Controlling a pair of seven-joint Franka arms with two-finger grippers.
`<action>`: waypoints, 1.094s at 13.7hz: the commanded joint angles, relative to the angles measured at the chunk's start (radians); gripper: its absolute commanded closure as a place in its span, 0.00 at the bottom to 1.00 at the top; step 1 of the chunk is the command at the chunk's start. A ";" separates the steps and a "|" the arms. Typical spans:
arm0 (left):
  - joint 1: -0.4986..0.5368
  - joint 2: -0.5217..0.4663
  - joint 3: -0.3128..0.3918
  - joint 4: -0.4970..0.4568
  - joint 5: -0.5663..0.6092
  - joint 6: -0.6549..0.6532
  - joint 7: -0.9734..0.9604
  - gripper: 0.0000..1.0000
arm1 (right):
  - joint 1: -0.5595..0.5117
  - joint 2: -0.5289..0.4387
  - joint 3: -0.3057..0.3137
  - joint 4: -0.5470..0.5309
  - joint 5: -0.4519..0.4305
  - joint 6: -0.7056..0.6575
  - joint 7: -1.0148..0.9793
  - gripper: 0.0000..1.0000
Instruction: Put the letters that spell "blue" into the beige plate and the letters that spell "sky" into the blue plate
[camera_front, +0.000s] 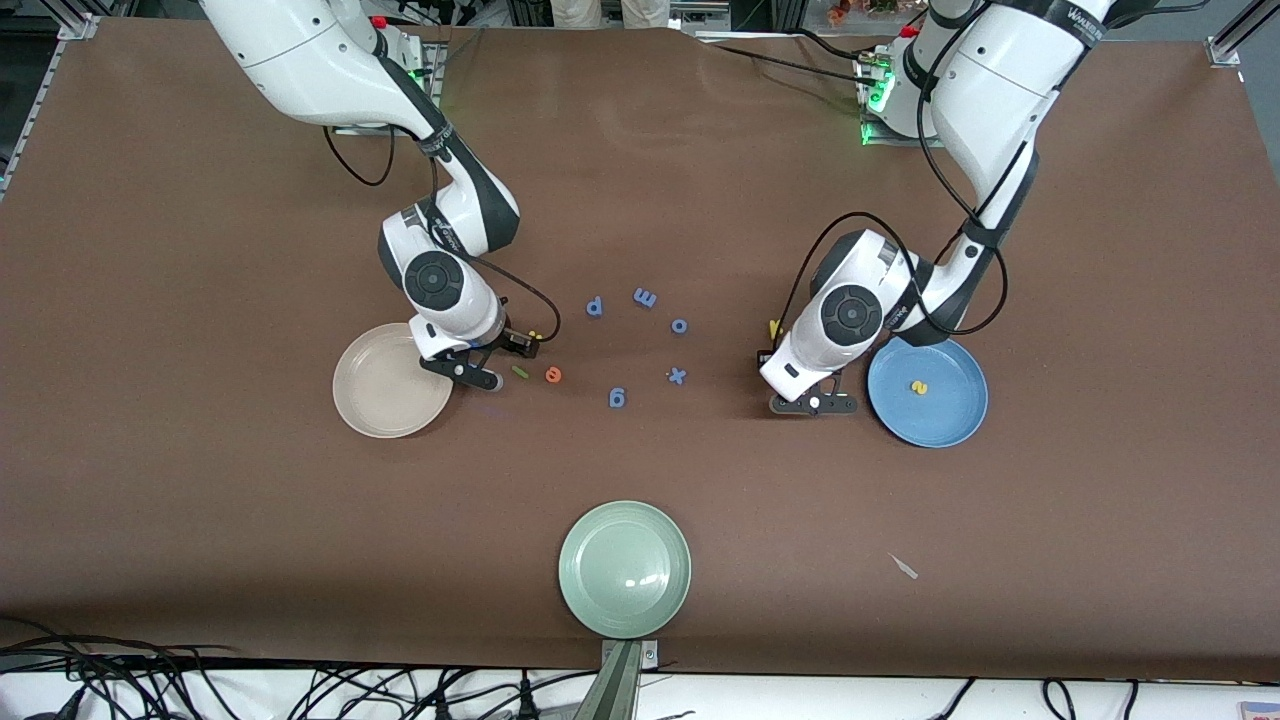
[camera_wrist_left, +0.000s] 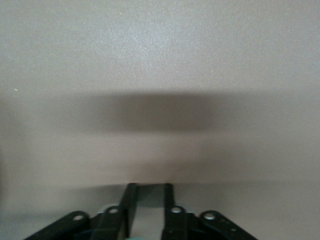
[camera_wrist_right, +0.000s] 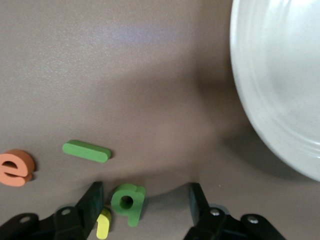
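Note:
My right gripper (camera_wrist_right: 145, 192) is open and low on the table beside the beige plate (camera_front: 385, 390). The dark green b (camera_wrist_right: 128, 202) lies loose between its fingers, and the yellow u (camera_wrist_right: 103, 223) lies against one finger. The green l (camera_front: 519, 372) and orange e (camera_front: 553, 375) lie just past its tips. My left gripper (camera_front: 812, 403) is down on the table next to the blue plate (camera_front: 945, 415), which holds the yellow s (camera_front: 918, 386). Its fingers stand close together, with a sliver of teal y (camera_wrist_left: 128, 238) between them. The yellow k (camera_front: 773, 327) lies by its wrist.
Blue letters lie mid-table between the arms: p (camera_front: 594, 306), m (camera_front: 645, 297), o (camera_front: 679, 325), x (camera_front: 677, 376), g (camera_front: 617, 398). A pale green plate (camera_front: 625, 568) sits near the front edge. A small pale scrap (camera_front: 903, 566) lies nearer the camera than the blue plate.

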 joint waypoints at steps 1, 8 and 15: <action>0.006 -0.017 -0.004 -0.008 0.025 -0.003 0.001 0.87 | -0.003 -0.024 0.006 -0.032 -0.018 0.012 0.022 0.27; 0.008 -0.066 -0.003 0.029 0.027 -0.136 0.016 0.72 | -0.003 -0.024 0.016 -0.022 -0.015 0.010 0.024 0.56; 0.040 -0.232 -0.011 -0.222 0.025 -0.128 0.059 0.00 | -0.003 -0.053 0.019 -0.021 -0.013 0.004 0.006 0.70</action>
